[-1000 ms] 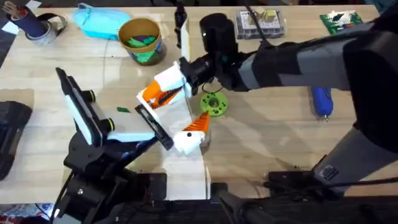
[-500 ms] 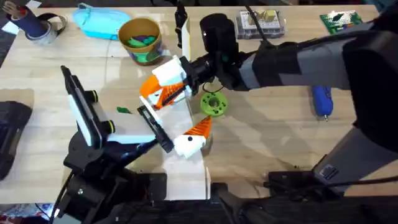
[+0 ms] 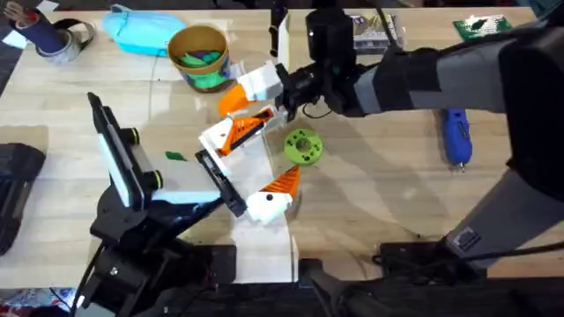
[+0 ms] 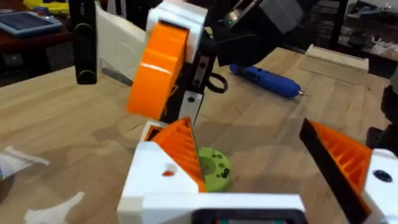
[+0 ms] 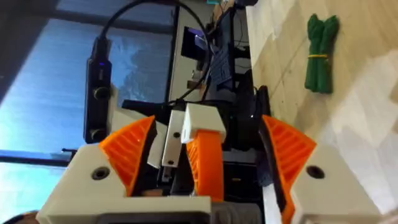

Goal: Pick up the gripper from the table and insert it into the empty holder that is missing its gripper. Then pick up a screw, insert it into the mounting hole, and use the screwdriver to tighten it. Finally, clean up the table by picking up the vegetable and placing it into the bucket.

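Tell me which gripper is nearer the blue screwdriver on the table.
Right. The right gripper hangs over the table's middle, with the screwdriver off to its right. The left gripper sits lower and further left, so further away.

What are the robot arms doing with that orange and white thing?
The right gripper has lifted the gripper part off the table and set it in the holder, and its fingers are now open. The left arm is by the holder. The screwdriver lies untouched, and a green vegetable is not yet in the bucket.
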Robot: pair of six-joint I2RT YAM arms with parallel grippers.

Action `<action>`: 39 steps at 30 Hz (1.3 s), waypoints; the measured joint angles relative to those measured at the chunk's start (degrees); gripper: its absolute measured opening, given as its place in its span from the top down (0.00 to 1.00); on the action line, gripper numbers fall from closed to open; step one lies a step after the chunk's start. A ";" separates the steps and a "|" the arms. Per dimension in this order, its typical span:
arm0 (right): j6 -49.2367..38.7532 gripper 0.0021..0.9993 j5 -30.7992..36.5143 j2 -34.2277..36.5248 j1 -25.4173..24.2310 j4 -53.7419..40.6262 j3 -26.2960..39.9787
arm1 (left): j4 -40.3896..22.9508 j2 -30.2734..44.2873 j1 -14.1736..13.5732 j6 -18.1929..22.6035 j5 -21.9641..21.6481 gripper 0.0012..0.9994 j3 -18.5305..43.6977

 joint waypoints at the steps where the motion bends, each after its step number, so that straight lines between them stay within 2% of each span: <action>1: -0.56 0.00 -0.28 0.00 -0.59 -0.05 0.00 | 0.00 0.00 0.00 0.00 0.05 0.01 0.00; 5: -3.57 0.03 -2.73 0.00 -2.91 -0.04 0.00 | 0.00 0.00 0.00 0.00 0.22 0.01 0.00; 9: -5.16 0.15 -5.81 0.00 -3.95 -1.33 0.00 | 0.00 0.00 0.00 0.00 0.26 0.01 0.00; 13: -6.93 0.32 -6.69 0.00 -4.00 -5.68 0.01 | 0.00 0.00 0.00 0.00 0.29 0.01 0.00; 19: -9.15 0.44 -6.71 0.00 -3.97 -13.25 0.00 | 0.00 0.00 0.00 0.00 0.31 0.01 0.00; 22: -9.68 0.56 -6.71 0.00 -3.97 -13.97 0.00 | 0.00 0.00 0.00 -0.02 0.31 0.01 0.00; 26: -10.01 0.67 -6.71 0.00 -3.97 -14.17 0.00 | -0.01 0.00 0.00 -0.06 0.35 0.01 0.00; 28: -10.14 0.77 -6.71 0.00 -3.97 -13.99 0.03 | -0.09 0.00 0.00 -0.39 0.30 0.01 0.00; 30: -10.20 0.93 -6.71 0.00 -3.93 -13.70 0.13 | -0.15 0.04 0.00 -0.85 0.17 0.01 0.00; 31: -10.09 0.98 -6.71 0.00 -3.92 -13.79 0.22 | -0.13 0.04 0.00 -0.92 0.15 0.01 0.00; 39: -10.11 0.99 -6.71 0.00 -3.40 -13.72 0.22 | -0.13 0.04 0.00 -1.13 -0.92 0.01 0.00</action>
